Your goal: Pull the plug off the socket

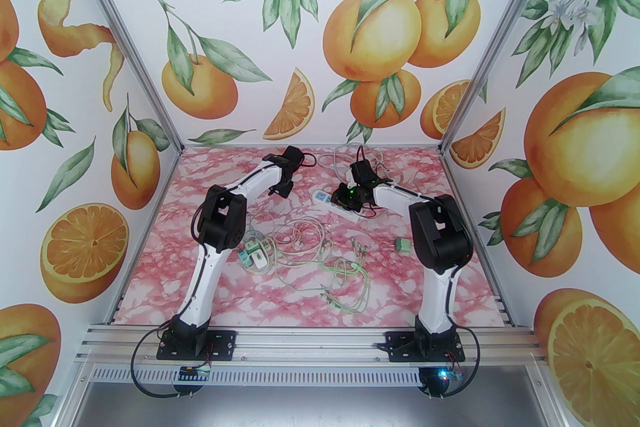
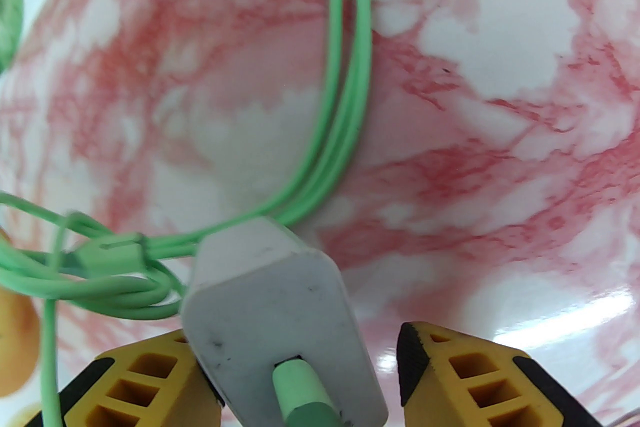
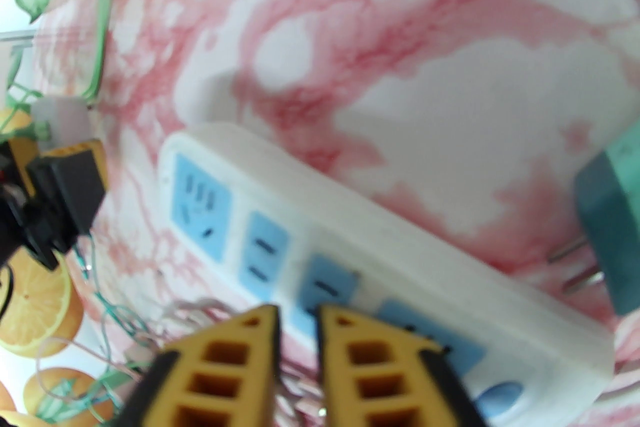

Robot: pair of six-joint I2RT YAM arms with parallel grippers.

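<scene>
A pink-and-white marbled surface [image 1: 400, 295] lies inside walls printed with oranges, leaves and white blossom [image 1: 350, 39]. A loose tangle of thin pale green and pink cables [image 1: 310, 245] spreads over the middle of the surface. At its left edge sits a small cluster of white and green charger blocks [image 1: 252, 257]. A small teal block adapter [image 1: 403, 245] lies apart, to the right of the tangle. A ribbed aluminium rail [image 1: 310, 340] runs along the near edge.
</scene>
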